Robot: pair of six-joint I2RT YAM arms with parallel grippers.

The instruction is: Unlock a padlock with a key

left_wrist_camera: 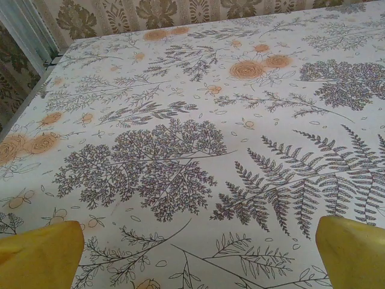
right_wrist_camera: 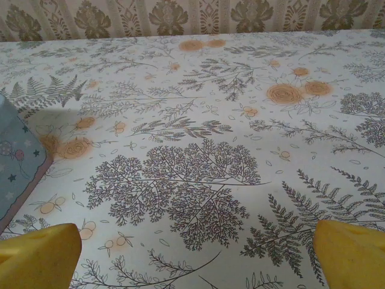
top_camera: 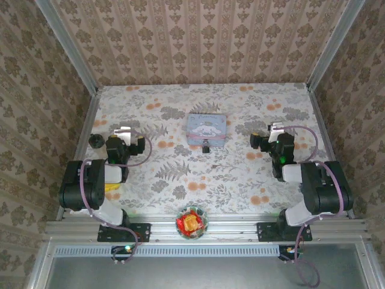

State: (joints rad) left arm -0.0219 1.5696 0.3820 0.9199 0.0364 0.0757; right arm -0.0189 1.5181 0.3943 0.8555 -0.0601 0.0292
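Note:
The tiny black padlock (top_camera: 206,146) hangs at the front edge of the pale blue cartoon tin (top_camera: 207,129) in the middle of the table. I cannot make out a key anywhere. My left gripper (top_camera: 126,143) hovers over the table's left, well away from the padlock. In the left wrist view its yellow fingertips (left_wrist_camera: 39,256) stand far apart over bare tablecloth, so this gripper (left_wrist_camera: 198,265) is open and empty. My right gripper (top_camera: 269,139) sits to the right of the tin, also open and empty (right_wrist_camera: 195,265). The tin's corner (right_wrist_camera: 15,162) shows at the left edge of the right wrist view.
A round black knob-like object (top_camera: 96,141) lies just left of the left gripper. A small bowl of red-wrapped sweets (top_camera: 191,221) sits at the near edge between the arm bases. Patterned walls close the table (top_camera: 180,174) in on three sides.

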